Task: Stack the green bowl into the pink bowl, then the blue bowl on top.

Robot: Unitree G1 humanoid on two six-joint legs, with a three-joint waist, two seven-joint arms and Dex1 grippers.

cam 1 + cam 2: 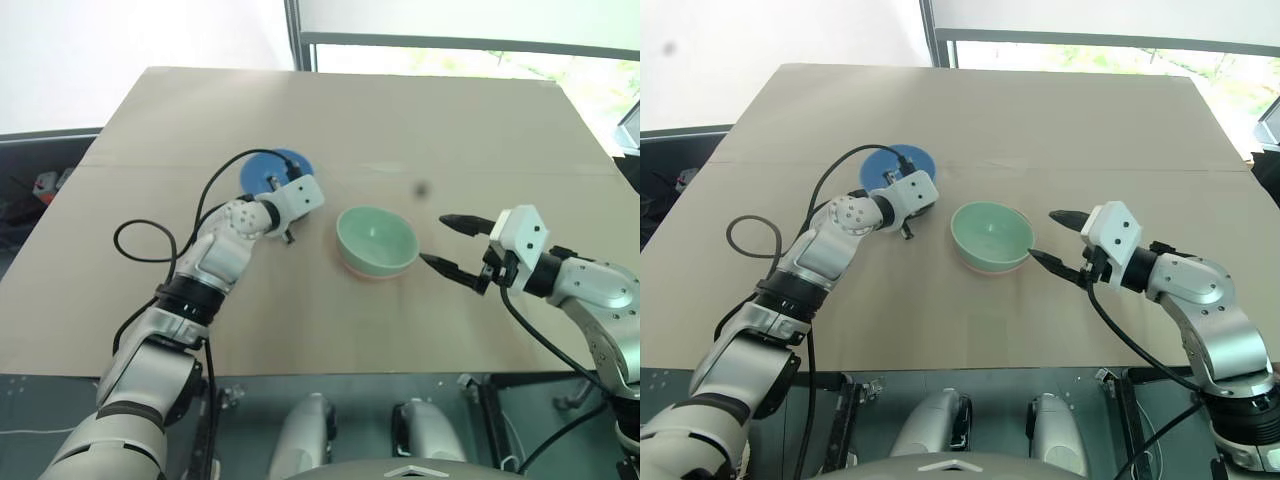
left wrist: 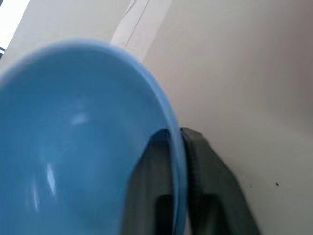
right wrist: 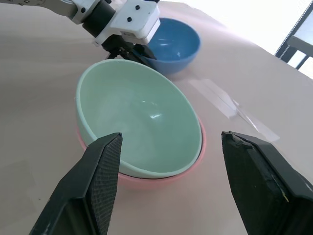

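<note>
Worktop (image 1: 400, 110): flat, matte tan board, cardboard-like, with a seam line running across it and a strip of clear tape (image 3: 230, 105) stuck down flat just past the stacked bowls from the right tool.

Green bowl (image 1: 376, 238): round, smooth, glossy mint, plain inside. Sits nested in the pink bowl (image 3: 161, 181), of which just a thin salmon rim and lower wall show under it. The stack sits upright directly in front of the right tool, between the two tools.

Blue bowl (image 1: 268, 170): same size, round, smooth sky-blue with soft highlights inside. On the worktop at the left tool, apart from the stack, beyond the left tool's white housing as seen from the head.

Left tool (image 2: 180, 161): two black fingers clamped on the blue bowl's rim, one finger inside the wall, one outside; thin rim edge runs between them. Outer finger shows a ribbed inner face. Black cable loops from the arm across the worktop beside it.

Right tool (image 3: 171, 171): jaws spread wide, nothing between them. Fingers are black, wedge-shaped, with a fine knurled texture on the pads (image 3: 108, 169). Tips sit just short of the green bowl's near wall, not touching, both on the stack's right side. White blocky housing behind the fingers.
</note>
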